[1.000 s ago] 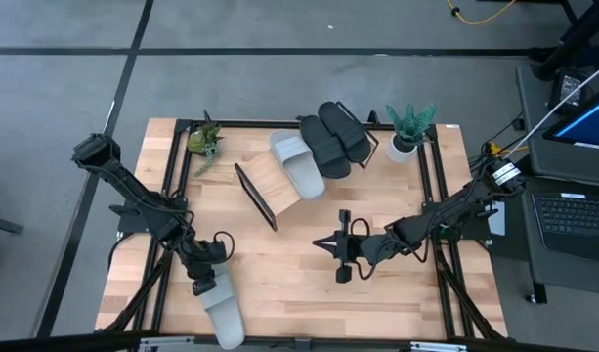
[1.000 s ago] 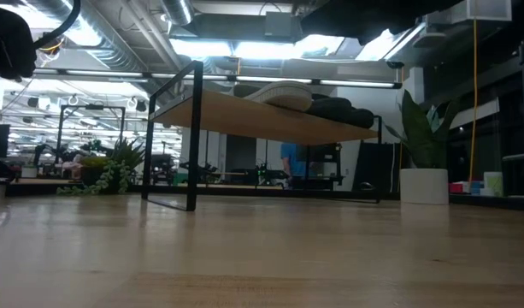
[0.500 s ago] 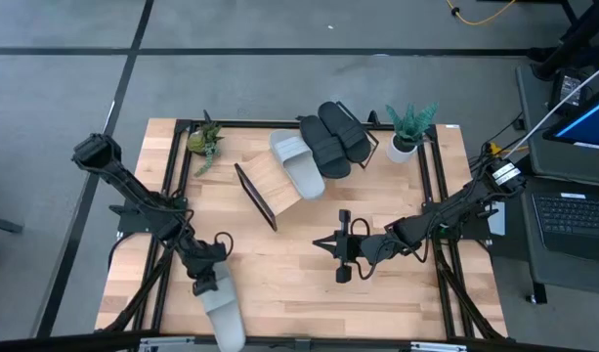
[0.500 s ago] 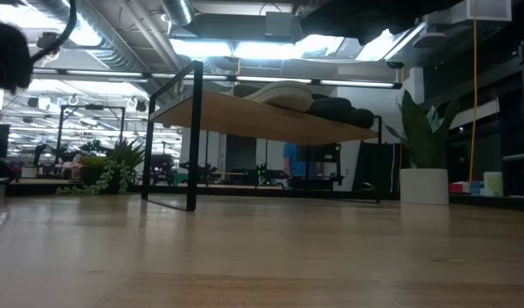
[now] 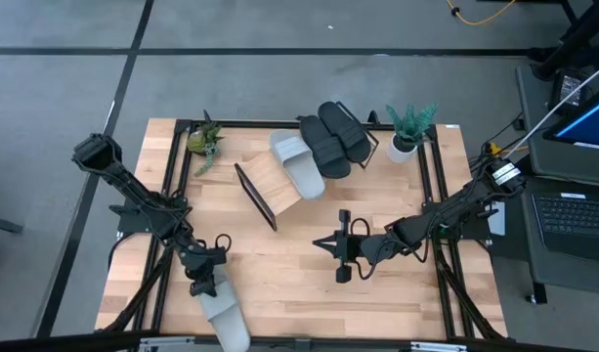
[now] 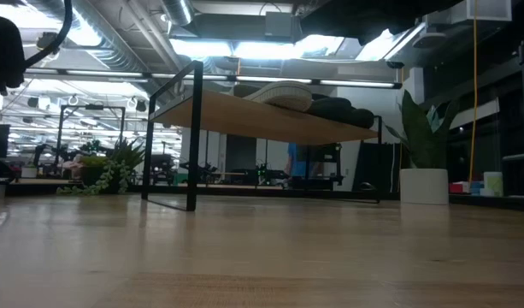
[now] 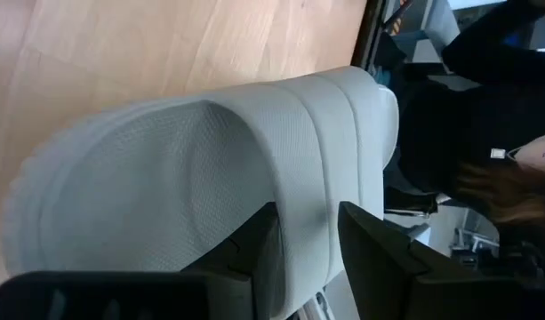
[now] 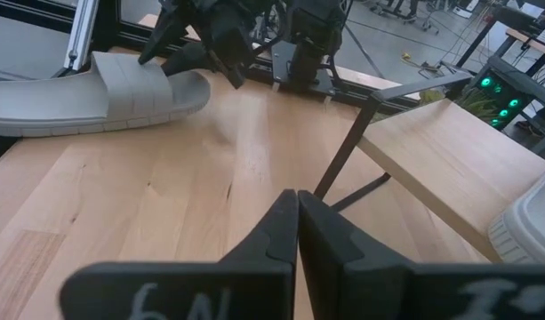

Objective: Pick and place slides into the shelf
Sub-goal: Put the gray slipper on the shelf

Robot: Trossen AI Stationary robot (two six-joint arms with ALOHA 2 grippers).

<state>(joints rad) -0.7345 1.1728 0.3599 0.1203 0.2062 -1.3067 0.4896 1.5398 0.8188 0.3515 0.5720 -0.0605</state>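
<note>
One light grey slide (image 5: pixel 226 313) lies at the table's near edge, left of centre, and fills the left wrist view (image 7: pixel 165 169). My left gripper (image 5: pixel 204 281) is part open around its strap. The shelf (image 5: pixel 272 186) stands tilted at the far middle. It carries the other grey slide (image 5: pixel 299 164) and two black slides (image 5: pixel 323 147) (image 5: pixel 344 130), which lie on its board, also seen in the low view (image 6: pixel 287 92). My right gripper (image 5: pixel 340 246) is shut and empty over the table's middle, near the shelf's near right side. My left gripper has the grey slide's wide ribbed strap (image 7: pixel 309 253) between its two fingers (image 7: pixel 254 258), at the slide's far end. The fingers slant down from the table's far left side. The slide lies flat with its sole on the table (image 8: pixel 94 98).
A small green plant (image 5: pixel 203 139) stands at the far left corner and a white-potted plant (image 5: pixel 406 135) at the far right. Black frame rails (image 5: pixel 438 196) run along the table's sides. A laptop desk (image 5: pixel 573 220) stands to the right. A person (image 6: pixel 296 158) shows beyond the table.
My left gripper has edged slightly toward the table's near edge, and the grey slide has slid along the table with it. My right arm has kept still.
</note>
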